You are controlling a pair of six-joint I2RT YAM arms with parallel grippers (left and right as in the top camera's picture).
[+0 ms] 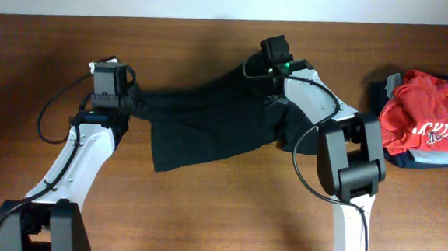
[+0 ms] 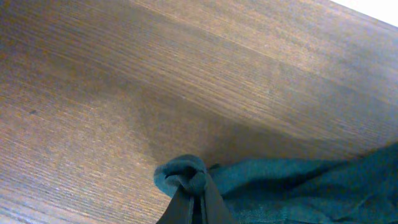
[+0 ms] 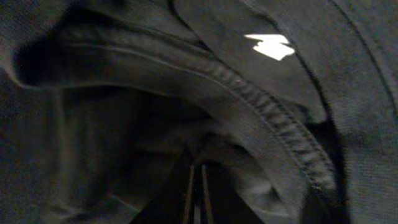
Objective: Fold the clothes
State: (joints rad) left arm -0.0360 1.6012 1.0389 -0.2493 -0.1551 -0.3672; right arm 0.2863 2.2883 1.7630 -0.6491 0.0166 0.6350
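Note:
The black T-shirt (image 1: 201, 124) lies spread across the middle of the table, stretched between both arms. My left gripper (image 1: 136, 103) is shut on the shirt's left edge; in the left wrist view a bunched knot of cloth (image 2: 185, 177) sits at its fingertips (image 2: 194, 202). My right gripper (image 1: 267, 75) is at the shirt's far right corner, shut on the fabric. The right wrist view is filled with dark cloth, a stitched hem (image 3: 261, 106) and a small white label (image 3: 270, 45), with the fingers (image 3: 195, 190) pressed together on a fold.
A pile of folded garments with a red shirt with white lettering (image 1: 431, 119) on top sits at the right edge of the table. Bare wood table (image 1: 226, 211) lies in front of the black shirt.

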